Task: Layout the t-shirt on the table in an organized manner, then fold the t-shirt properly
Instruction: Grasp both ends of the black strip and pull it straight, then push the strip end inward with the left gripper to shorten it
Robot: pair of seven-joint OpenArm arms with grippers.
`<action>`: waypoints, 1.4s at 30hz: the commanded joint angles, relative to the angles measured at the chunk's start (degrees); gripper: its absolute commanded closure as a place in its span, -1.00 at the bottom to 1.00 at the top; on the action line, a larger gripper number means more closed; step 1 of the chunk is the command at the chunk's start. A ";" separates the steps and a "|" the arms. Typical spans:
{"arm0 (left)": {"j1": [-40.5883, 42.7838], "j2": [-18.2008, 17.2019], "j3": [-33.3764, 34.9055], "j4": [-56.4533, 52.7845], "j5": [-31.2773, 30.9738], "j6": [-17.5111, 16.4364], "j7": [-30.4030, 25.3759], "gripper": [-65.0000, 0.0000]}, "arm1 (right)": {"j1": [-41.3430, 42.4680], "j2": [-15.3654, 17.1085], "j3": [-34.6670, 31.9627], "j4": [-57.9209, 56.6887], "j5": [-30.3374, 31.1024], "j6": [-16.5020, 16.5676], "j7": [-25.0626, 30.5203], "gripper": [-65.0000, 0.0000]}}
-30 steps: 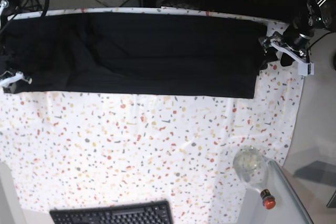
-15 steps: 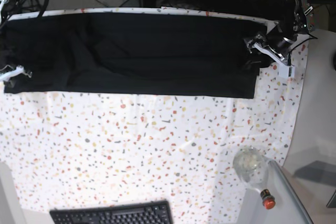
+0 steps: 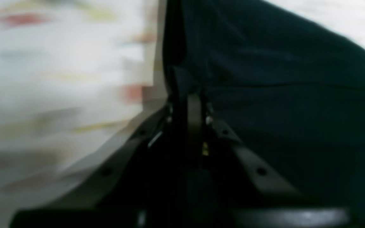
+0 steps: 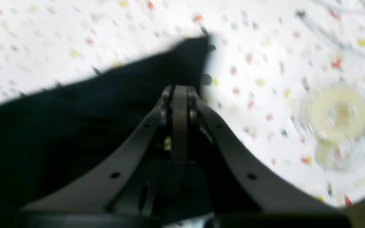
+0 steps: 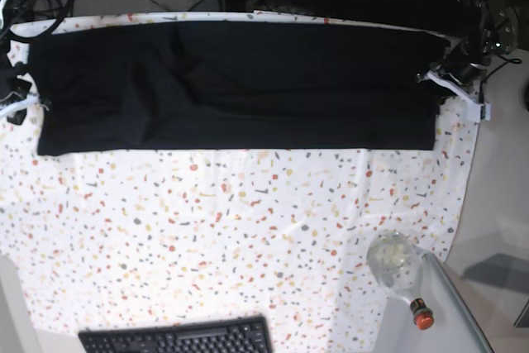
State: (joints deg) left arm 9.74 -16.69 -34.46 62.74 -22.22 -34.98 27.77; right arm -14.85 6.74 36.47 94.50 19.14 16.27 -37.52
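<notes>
The black t-shirt [image 5: 240, 80] lies as a long flat band across the far part of the speckled table [image 5: 207, 237]. At the band's right end, my left gripper [image 5: 436, 80] is shut on the fabric. In the left wrist view its jaws [image 3: 190, 95] meet on the dark cloth [image 3: 280, 95] beside the blurred table [image 3: 59, 79]. At the band's left end, my right gripper [image 5: 25, 103] hovers above the table, holding nothing. The right wrist view shows it [image 4: 179, 91] shut and empty above the shirt [image 4: 59, 120] near a corner.
A black keyboard [image 5: 178, 336] sits at the near edge. A clear glass jar [image 5: 395, 264] with a red-capped neck [image 5: 422, 316] lies at the near right and also shows blurred as a jar [image 4: 337, 110]. Cables and equipment crowd behind the table's far edge.
My left gripper has closed on the shirt's right end and moved right. The whole band has shifted right and been pulled straighter, and the right gripper has stayed about where it was.
</notes>
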 commanded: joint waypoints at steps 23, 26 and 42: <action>9.30 15.68 35.20 37.44 18.83 19.38 7.88 1.00 | 1.09 1.13 0.23 0.75 0.69 0.04 1.43 1.00; 7.80 19.37 37.58 37.35 22.96 19.38 8.32 1.00 | 1.09 1.13 0.23 0.67 0.69 0.04 1.43 1.00; 6.66 22.45 45.40 31.55 27.10 19.38 8.05 1.00 | 1.97 1.21 0.50 0.67 0.69 0.04 1.43 1.00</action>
State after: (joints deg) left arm 16.64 5.37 10.85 93.47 4.82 -15.38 37.06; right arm -13.21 6.96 36.75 94.37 19.33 16.25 -37.43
